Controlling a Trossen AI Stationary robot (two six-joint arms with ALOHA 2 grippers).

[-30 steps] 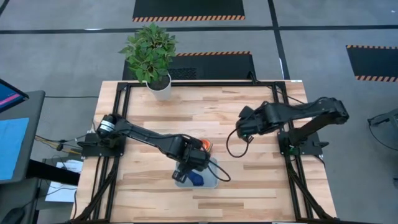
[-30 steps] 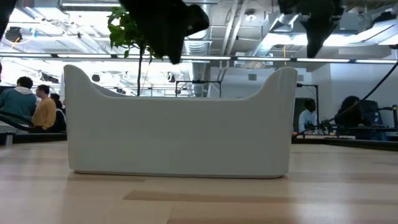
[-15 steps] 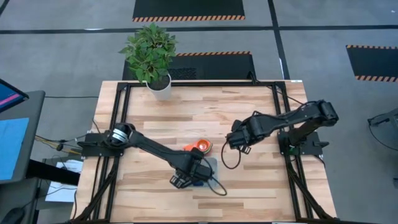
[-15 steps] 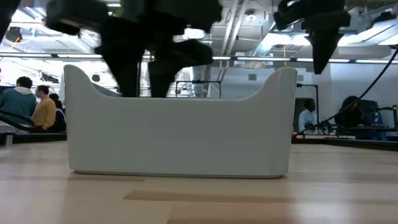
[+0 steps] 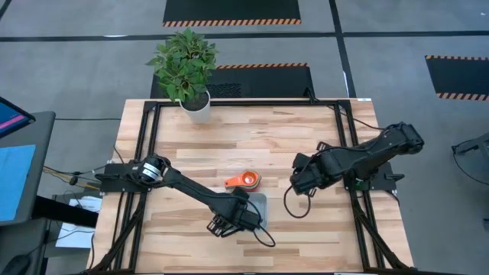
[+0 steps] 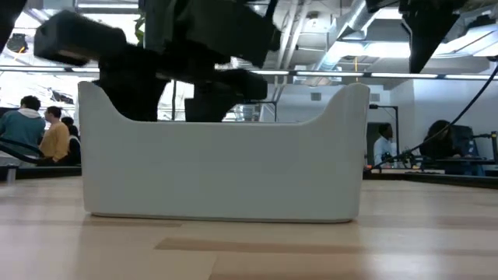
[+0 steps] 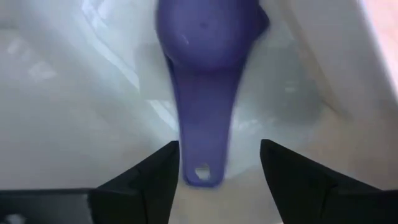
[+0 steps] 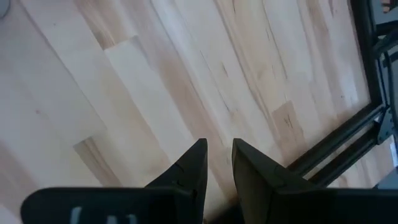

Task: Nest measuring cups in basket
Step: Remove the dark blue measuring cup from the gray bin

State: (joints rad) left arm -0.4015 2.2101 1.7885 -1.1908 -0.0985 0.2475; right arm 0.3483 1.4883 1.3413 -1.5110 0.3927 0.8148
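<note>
Left gripper [image 7: 214, 163] is down in the basket [image 5: 257, 202], which sits at about 6 o'clock on the worktop [image 5: 252, 141]. Its fingers [image 7: 152, 177] stand wide apart on either side of the handle of a dark blue measuring cup [image 7: 208, 37], touching nothing. We read the cup as about to be taken: it lies on the basket floor, bowl away from the wrist, handle end with its hanging hole between the fingertips.

An orange measuring cup [image 5: 243, 180] lies atop a nested stack on the bare wood just outside the basket, at roughly 11 o'clock from it, handle pointing toward 9 o'clock. We see the rims of other cups beneath it; what else lies in the basket under the left arm we cannot tell.

Right gripper [image 8: 217, 163] hangs over bare wood toward 3 o'clock, well apart from the cups. Its fingers are nearly together, a narrow slit between them, nothing held.

Handling notes, our judgement: the cups look like thin, rigid moulded plastic, so light, stiff and not fragile, but smooth. A light cup will skate or tip on the wood if nudged off-centre. The flat handle is the obvious hold, pinched across its width near the bowl so the bowl hangs level. A rim pinch is possible, but would foul the cup below when nesting. The basket walls are glossy and rounded, so a dropped cup may slide to a corner.
</note>
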